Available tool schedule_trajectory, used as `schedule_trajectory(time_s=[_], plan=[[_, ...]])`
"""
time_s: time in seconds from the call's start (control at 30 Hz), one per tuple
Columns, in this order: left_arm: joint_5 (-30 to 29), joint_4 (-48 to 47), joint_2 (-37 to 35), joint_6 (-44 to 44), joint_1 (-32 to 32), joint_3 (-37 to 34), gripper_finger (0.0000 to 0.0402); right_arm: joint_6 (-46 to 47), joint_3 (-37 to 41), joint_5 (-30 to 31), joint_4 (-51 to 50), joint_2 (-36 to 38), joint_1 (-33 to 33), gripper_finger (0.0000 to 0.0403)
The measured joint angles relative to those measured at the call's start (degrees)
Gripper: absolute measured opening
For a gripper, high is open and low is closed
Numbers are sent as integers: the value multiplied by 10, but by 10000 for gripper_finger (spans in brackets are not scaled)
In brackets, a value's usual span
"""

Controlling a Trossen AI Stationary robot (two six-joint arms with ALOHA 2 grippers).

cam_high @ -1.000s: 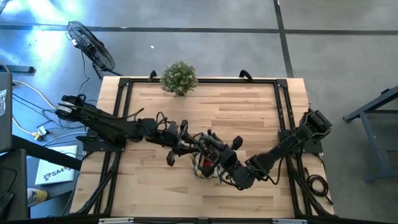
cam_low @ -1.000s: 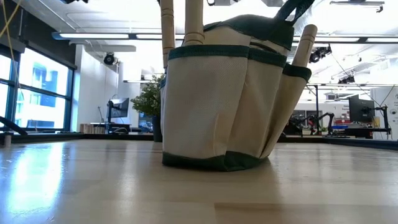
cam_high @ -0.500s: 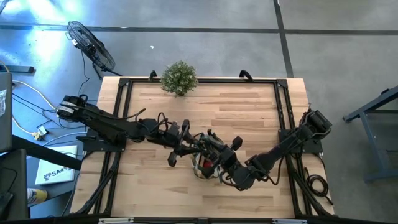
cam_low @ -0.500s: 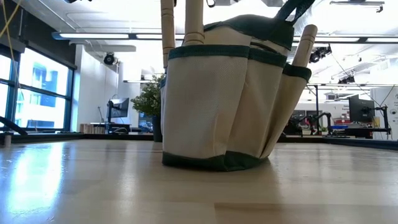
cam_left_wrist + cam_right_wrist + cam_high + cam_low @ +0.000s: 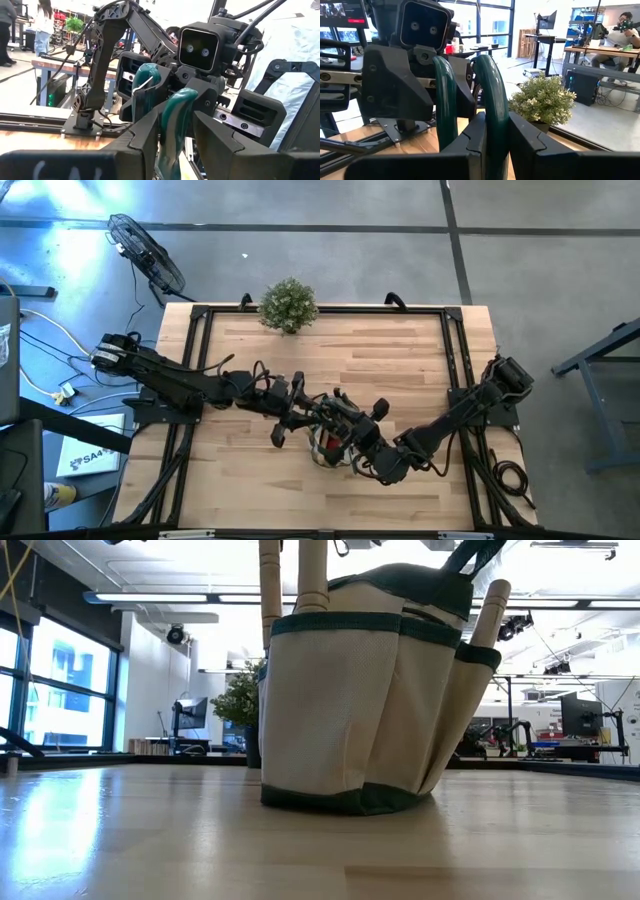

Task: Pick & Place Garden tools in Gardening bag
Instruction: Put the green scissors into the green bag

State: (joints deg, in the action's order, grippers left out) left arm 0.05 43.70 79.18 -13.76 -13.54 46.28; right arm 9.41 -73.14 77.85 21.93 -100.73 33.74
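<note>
Now, line by line:
Bag: the bag [image 5: 360, 700] stands upright on the bench [image 5: 150, 840], under both grippers where they meet over the bench's middle.
Left gripper: the left gripper [image 5: 176, 131] has one green loop handle [image 5: 172, 120] between its part-open fingers [image 5: 145, 142]; a second green loop [image 5: 142, 85] curves just beyond it, in front of the right arm's wrist camera.
Right gripper: the right gripper [image 5: 492, 135] is pressed tight on the other green handle [image 5: 492, 95], with the first loop [image 5: 445, 100] just past its fingers [image 5: 532, 145], close to the left arm's wrist.
Tools: wooden handles [image 5: 310, 575] stick up out of the bag's pockets, below the grippers; another handle [image 5: 490, 610] leans from a side pocket.
Plant: a potted plant [image 5: 288, 305] sits at the bench's far edge, well apart from both grippers.
Beyond: a fan [image 5: 145, 250] lies on the floor off the bench's left corner.
</note>
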Motion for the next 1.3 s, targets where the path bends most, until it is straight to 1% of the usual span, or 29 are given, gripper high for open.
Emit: schedule_trajectory(time_s=[0.1,0.23,0.47,0.83,1.0,1.17,1.3], plan=[[0,-1,0,5,0,0,101,3,0,0,0,0,0,41],[0,-2,0,27,0,0,53,15,0,-5,-7,0,0,41],[-6,-6,-1,32,0,0,53,18,0,-19,-8,0,0,48],[-2,-11,-1,37,-1,0,52,15,0,-33,-16,0,13,86],[-2,-15,-1,36,-1,0,52,13,0,-26,-17,0,19,123],[-1,-19,-1,35,0,0,52,13,0,-33,-15,0,31,177],[-4,-20,0,36,1,0,52,-1,0,-38,-4,0,53,216]])
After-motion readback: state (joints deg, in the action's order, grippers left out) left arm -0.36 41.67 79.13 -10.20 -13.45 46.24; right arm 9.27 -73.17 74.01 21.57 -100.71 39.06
